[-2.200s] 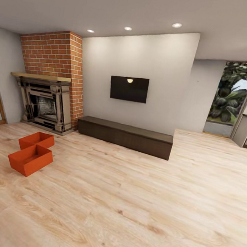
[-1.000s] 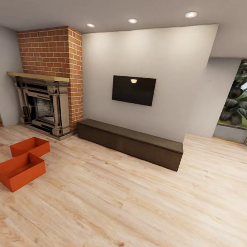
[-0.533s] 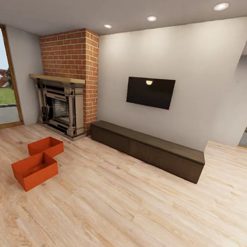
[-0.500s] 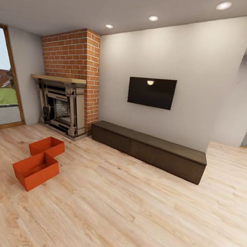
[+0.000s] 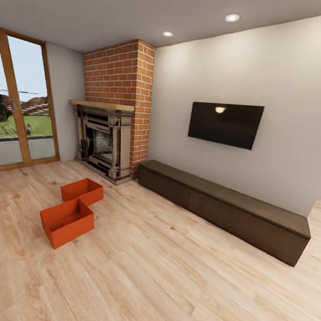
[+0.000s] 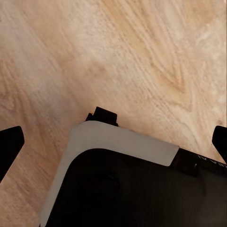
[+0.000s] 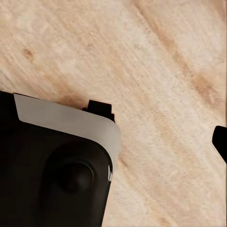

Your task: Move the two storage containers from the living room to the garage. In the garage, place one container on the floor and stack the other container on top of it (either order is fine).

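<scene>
Camera swung left (containers [image 5: 72, 210] unmoved, unlabelled); left gripper [image 6: 113, 137] spread, empty; right gripper unclear.

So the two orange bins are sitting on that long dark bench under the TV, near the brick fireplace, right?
Not quite. The head view shows the two orange bins sitting on the light wood-plank floor, in front of the brick fireplace, not on the long dark bench under the TV.
</scene>
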Tool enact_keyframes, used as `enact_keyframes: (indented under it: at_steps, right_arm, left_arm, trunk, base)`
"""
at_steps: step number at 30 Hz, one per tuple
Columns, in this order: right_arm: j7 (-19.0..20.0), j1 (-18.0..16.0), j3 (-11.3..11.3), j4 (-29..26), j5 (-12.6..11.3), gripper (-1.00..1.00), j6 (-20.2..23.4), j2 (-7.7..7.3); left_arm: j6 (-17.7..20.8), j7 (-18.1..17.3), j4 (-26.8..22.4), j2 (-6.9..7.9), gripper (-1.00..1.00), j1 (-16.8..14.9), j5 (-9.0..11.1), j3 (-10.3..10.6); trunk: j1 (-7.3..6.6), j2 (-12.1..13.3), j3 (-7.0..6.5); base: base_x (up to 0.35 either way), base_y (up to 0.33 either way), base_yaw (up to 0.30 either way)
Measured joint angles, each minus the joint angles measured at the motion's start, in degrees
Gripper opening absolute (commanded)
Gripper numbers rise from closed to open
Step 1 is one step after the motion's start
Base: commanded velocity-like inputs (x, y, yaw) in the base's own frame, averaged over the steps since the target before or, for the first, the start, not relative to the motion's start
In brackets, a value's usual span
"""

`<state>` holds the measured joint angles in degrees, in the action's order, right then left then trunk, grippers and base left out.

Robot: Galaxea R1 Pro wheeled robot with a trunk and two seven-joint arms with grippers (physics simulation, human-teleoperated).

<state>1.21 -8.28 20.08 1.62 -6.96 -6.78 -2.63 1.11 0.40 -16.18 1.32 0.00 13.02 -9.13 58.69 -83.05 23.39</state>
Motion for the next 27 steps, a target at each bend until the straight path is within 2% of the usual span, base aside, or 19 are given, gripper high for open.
enact_keyframes:
  at_steps: [27]
  right_arm:
    - [-0.01, 0.0, 0.0, -0.02, -0.08, 1.0, -0.16, -0.1]
  left_arm:
    - [0.0, 0.0, 0.0, 0.0, 1.0, 0.0, 0.0, 0.0]
  trunk:
    - [0.0, 0.0, 0.0]
  base:
    - [0.325, 0.0, 0.272]
